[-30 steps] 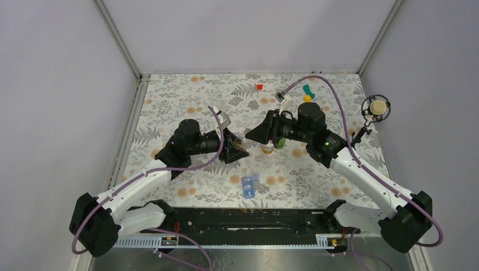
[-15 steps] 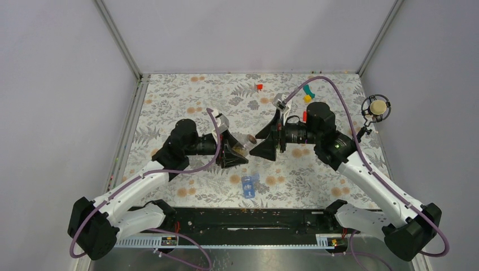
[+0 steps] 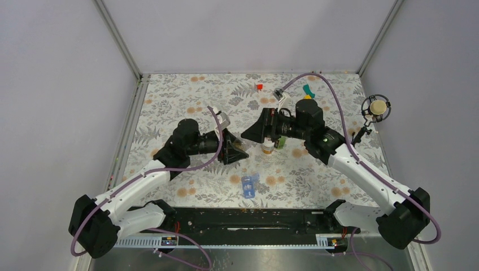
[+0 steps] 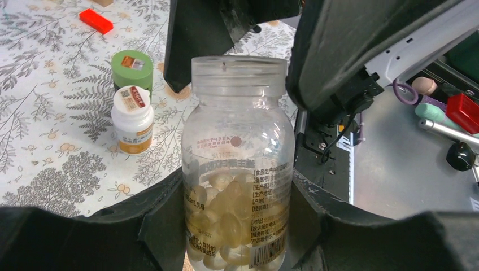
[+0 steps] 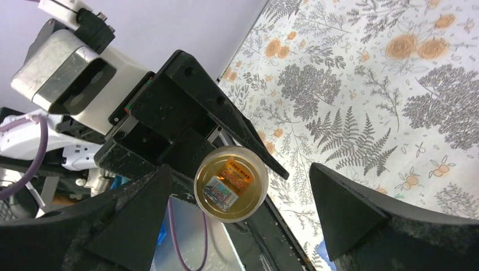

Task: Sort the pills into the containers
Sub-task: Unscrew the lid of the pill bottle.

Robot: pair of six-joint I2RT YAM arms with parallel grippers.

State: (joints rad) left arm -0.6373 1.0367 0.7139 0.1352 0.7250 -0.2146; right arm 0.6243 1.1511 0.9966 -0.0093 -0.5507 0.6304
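**Left gripper** (image 4: 237, 217): closed partway on a clear bottle (image 4: 240, 141). One finger (image 4: 161, 220) pressed each side of the bottle's lower half, at 3 and 9 o'clock, and both were in contact. The bottle stood upright in the left wrist view. Its mouth was closed by a clear cap and its lower part was filled with yellow capsules (image 4: 223, 226). Printed text ran down its side but was too small to read.

**Right gripper** (image 5: 238, 169): jaws spread wide, holding nothing. In the right wrist view the bottle appeared end-on, centred between the fingers (image 5: 353, 217). Clear gaps showed at 3 and 9 o'clock, and no contact was seen. In the left wrist view the same fingers flanked the bottle's neck at 11 and 2 o'clock, apart from it.

**Top view:** the grippers met nose to nose near the middle of the table (image 3: 169, 101), with the right gripper at 1 o'clock of the left. The held bottle was mostly hidden between them.

**Pill box** (image 3: 249, 184): it lay flat on the table at 6 o'clock of the grippers, near them but apart, toward the near edge. Neither gripper touched it. Its contents could not be told.

**Other items, left wrist view:**
- A capped white bottle (image 4: 132, 119) stood on the table at 9 o'clock of the held bottle.
- A green cap (image 4: 131, 68) stood just beyond the white bottle at 12 o'clock. Whether the two touched could not be told.
- A red block (image 4: 95, 21) lay farther off at 11 o'clock.
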